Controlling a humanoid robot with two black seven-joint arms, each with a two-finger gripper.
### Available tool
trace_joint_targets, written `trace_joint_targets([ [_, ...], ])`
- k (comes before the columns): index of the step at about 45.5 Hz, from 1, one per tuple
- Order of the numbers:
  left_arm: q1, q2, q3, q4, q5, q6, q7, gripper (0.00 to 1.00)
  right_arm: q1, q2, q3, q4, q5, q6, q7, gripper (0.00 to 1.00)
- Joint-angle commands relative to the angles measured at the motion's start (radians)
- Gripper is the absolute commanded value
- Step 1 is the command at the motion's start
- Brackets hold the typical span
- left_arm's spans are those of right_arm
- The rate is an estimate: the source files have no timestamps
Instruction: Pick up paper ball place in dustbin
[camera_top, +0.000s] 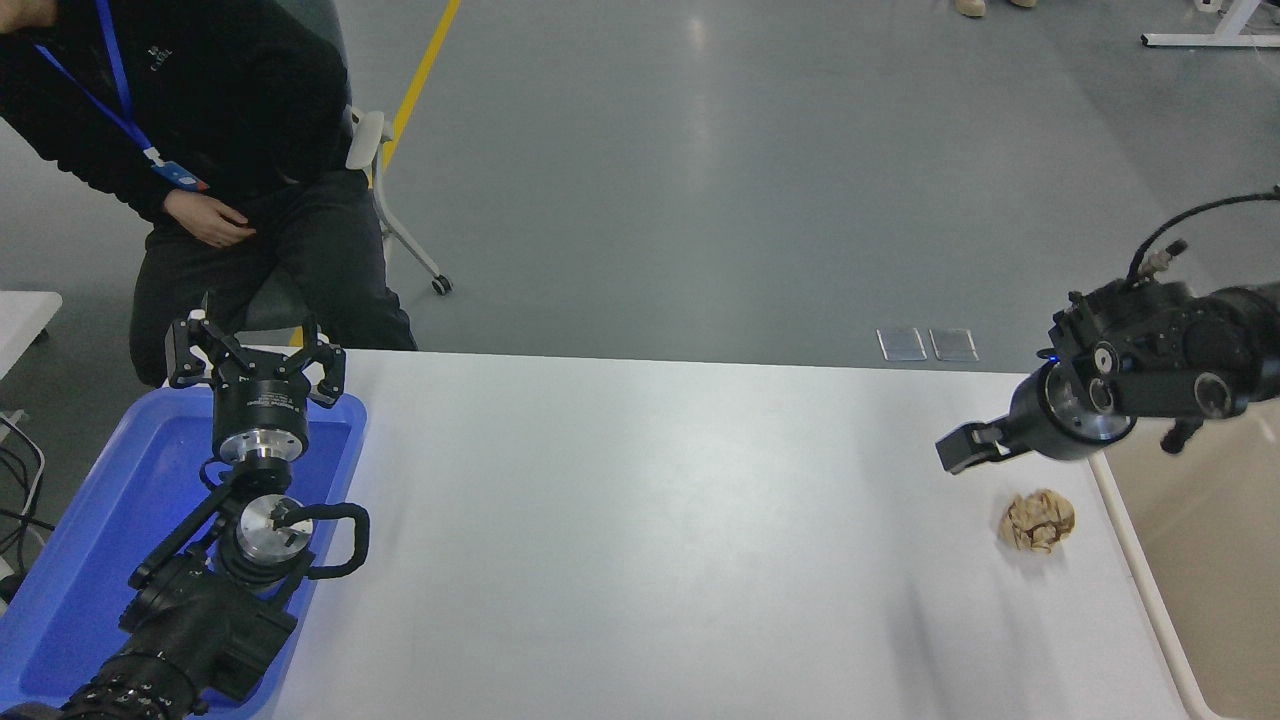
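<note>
The paper ball (1038, 521) lies on the white table (640, 540) near its right edge, just beside the dustbin (1140, 590), whose off-white rim runs along that edge. Nothing touches the ball. The right gripper (962, 449) comes in from the right edge and hangs above the table, up and to the left of the ball and apart from it; its fingers are spread wide. The tabletop between ball and bin is bare. The left gripper (254, 350) is parked at the lower left over a blue tray (80, 560), fingers spread wide and holding nothing. A person (220, 150) sits on a chair (385, 200) beyond the table's far left corner.
</note>
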Motion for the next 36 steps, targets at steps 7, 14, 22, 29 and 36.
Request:
trace_joint_targets([
  [7,0.000,0.000,0.000,0.000,-0.001,0.000,-0.002,0.99,-0.263,-0.066,0.117,-0.259,-0.104,-0.007,0.024,1.00],
  [14,0.000,0.000,0.000,0.000,-0.001,0.000,0.000,0.99,-0.287,-0.063,0.126,-0.281,-0.102,-0.010,0.044,1.00],
  [22,0.000,0.000,0.000,0.000,-0.001,0.000,0.000,0.99,-0.327,-0.060,0.172,-0.293,-0.102,-0.016,0.044,1.00],
  [29,0.000,0.000,0.000,0.000,-0.001,0.000,0.000,0.99,-0.361,-0.048,0.212,-0.322,-0.101,-0.016,0.044,1.00],
  [36,0.000,0.000,0.000,0.000,0.001,0.000,0.000,0.99,-0.375,-0.034,0.227,-0.336,-0.102,-0.016,0.047,1.00],
])
